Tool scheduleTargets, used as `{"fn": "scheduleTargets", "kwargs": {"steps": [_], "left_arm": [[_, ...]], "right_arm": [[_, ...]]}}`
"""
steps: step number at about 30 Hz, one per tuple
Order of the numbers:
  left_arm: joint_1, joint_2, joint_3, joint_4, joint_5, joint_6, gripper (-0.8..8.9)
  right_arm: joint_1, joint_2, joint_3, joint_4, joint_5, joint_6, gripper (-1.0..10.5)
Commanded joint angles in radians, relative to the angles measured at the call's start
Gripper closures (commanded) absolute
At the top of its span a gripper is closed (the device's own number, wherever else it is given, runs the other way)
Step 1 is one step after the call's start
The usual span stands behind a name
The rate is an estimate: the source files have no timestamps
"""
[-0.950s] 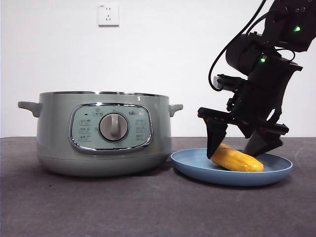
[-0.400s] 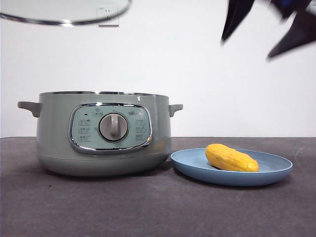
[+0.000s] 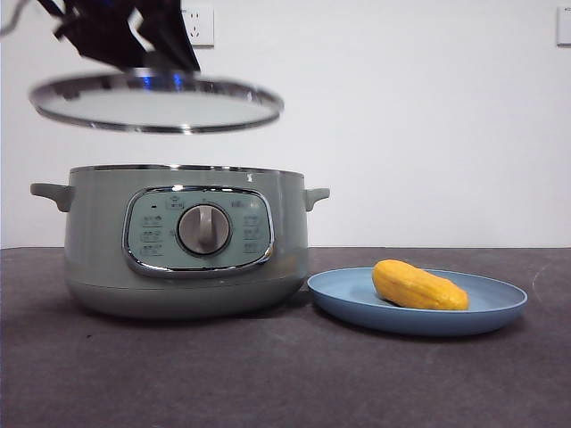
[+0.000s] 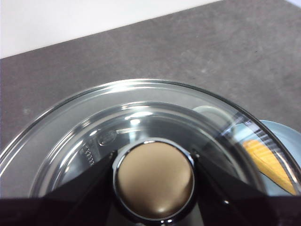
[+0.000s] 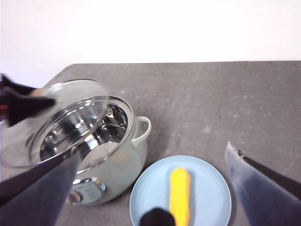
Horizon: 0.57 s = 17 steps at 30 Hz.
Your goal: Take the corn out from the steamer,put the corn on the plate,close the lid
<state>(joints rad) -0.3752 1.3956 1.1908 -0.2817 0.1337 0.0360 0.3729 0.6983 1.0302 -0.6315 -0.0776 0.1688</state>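
Note:
The yellow-orange corn [image 3: 419, 285] lies on the light-blue plate [image 3: 500, 312], to the right of the sage-green steamer [image 3: 98, 259]; both also show in the right wrist view, corn [image 5: 179, 193] on plate [image 5: 211, 188]. The steamer [image 5: 127, 165] stands open, its steel inside visible. The glass lid [image 3: 156, 102] hangs level a little above the steamer's rim, offset slightly to the left. My left gripper [image 4: 154, 176] is shut on the lid's knob [image 4: 155, 176]. My right gripper [image 5: 150, 188] is raised high above the plate, open and holding nothing.
A dark grey table [image 3: 285, 374] carries everything. A white wall with a socket [image 3: 201, 27] stands behind. The plate nearly touches the steamer's right side, below its handle [image 3: 317, 196].
The right gripper let go of the corn on the plate and rose out of the front view. The lid came down from the top left toward the steamer.

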Motion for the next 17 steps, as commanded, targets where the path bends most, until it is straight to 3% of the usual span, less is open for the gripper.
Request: {"fn": "scheduleTargets", "kwargs": {"steps": [1,17], "left_arm": [[0.001,0.023,0.011,0.087,0.007,0.018,8.22],[-0.006,0.156,0.011,0.158,0.001,0.018,8.22]], "right_arm": [[0.001,-0.029,-0.002,-0.04,0.001,0.012,3.5],[0.001,-0.042,-0.002,-0.111,0.001,0.017,3.5]]}}
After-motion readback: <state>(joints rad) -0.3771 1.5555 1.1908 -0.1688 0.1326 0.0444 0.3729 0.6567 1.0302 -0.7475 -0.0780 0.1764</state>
